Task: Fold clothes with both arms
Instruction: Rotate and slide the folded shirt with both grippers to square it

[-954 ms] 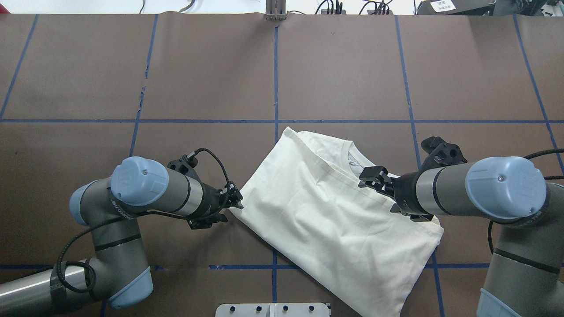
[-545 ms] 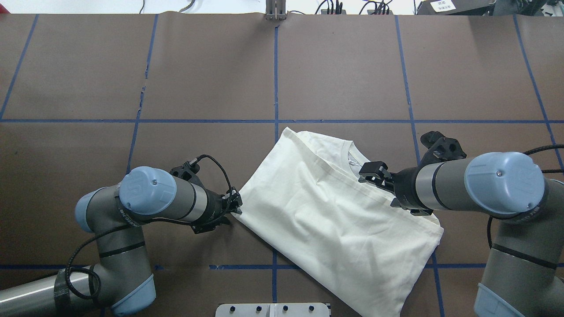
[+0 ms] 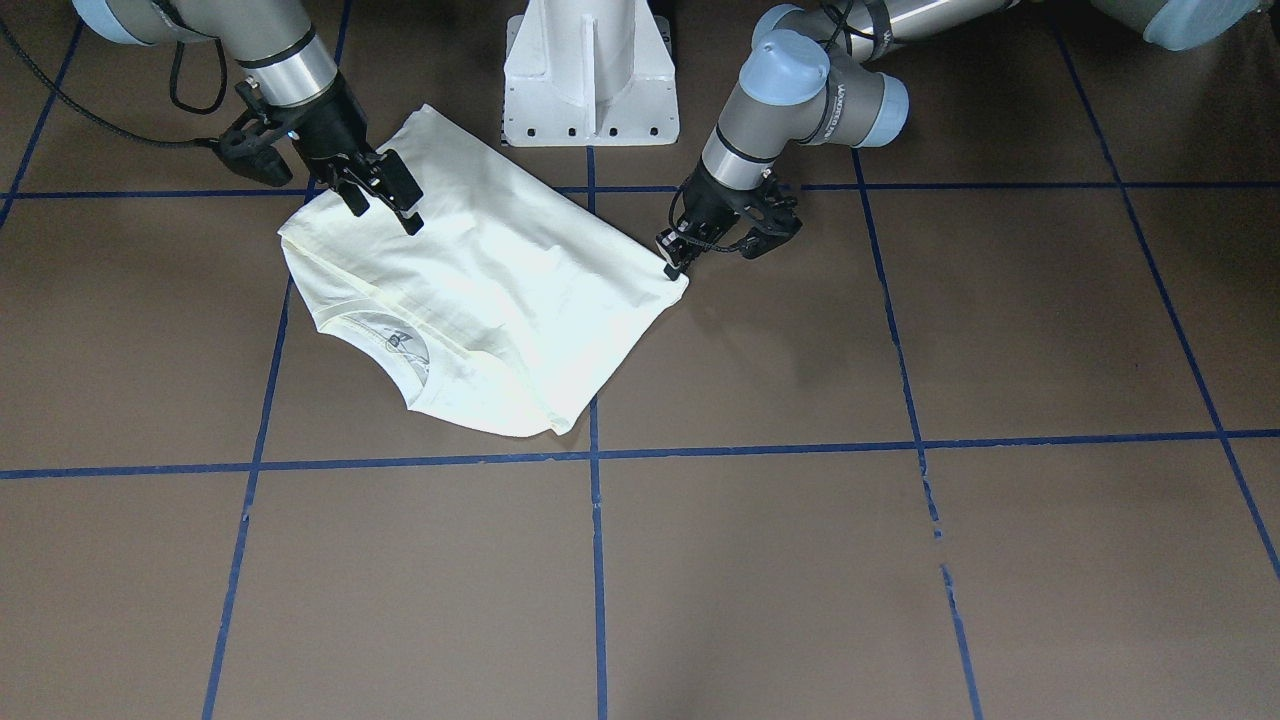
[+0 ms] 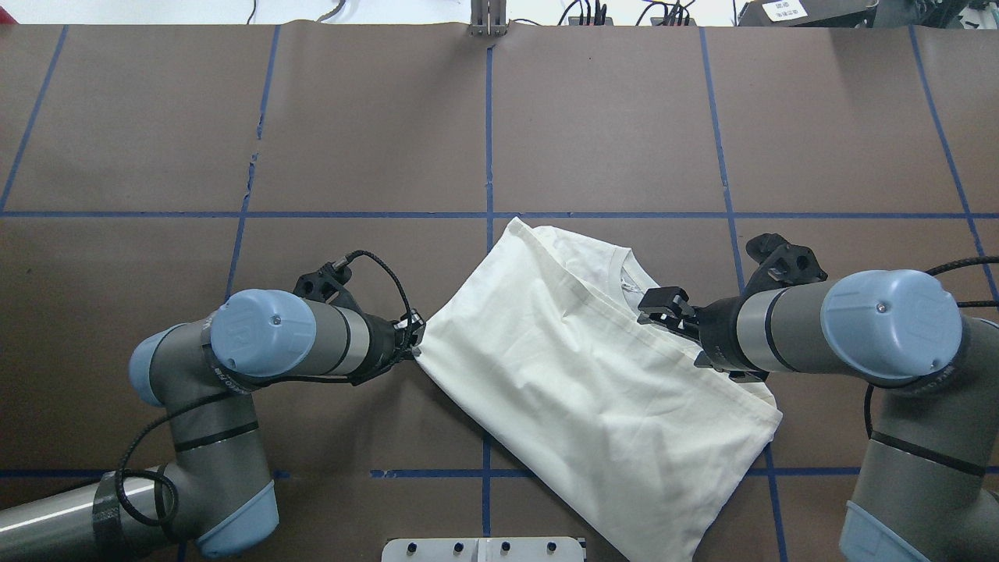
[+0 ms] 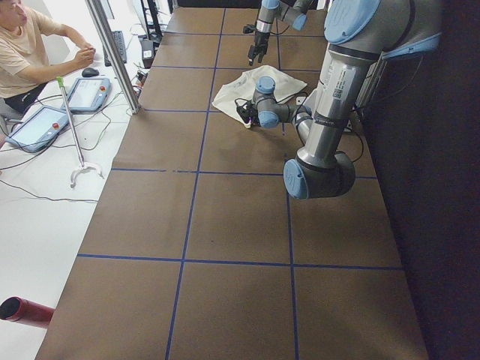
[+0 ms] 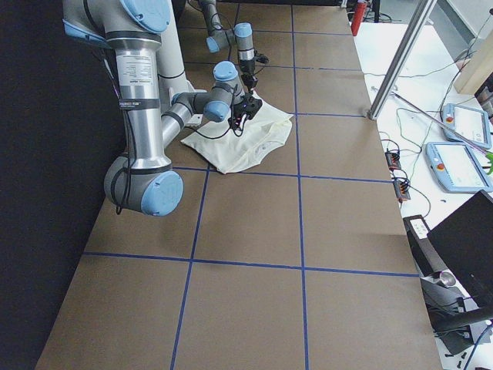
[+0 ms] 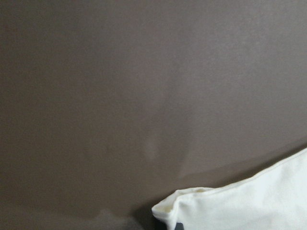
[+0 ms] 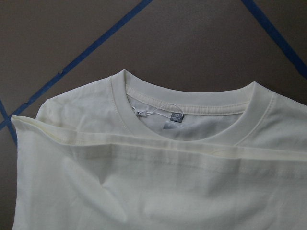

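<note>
Cream cotton fills the middle of the front-facing view: the T-shirt is laid folded on the brown worktop, spread between the two claws. The left claw is set at one corner of the shirt, its tips drawn together and clamped on that corner. The right claw is held just above the opposite edge, its fingers parted and nothing gripped.

In the overhead view a change is seen against the picture of a second ago. The left claw, then parted and just short of the cloth, has been brought up to the corner, and the corner has been drawn up toward it. The right claw has been shifted only slightly and is kept above the cloth beside the neck opening.

In the two side views the shirt is seen lying between the near claw and the far one.

In the left wrist view only the shirt's corner is shown, right at the claw and raised a little, with a shadow cast beneath it and bare worktop beyond.

In the right wrist view the ribbed collar and a small label are seen ahead of the claw. A folded edge is laid across nearer to the claw, and blue tape lines are seen farther off.
</note>
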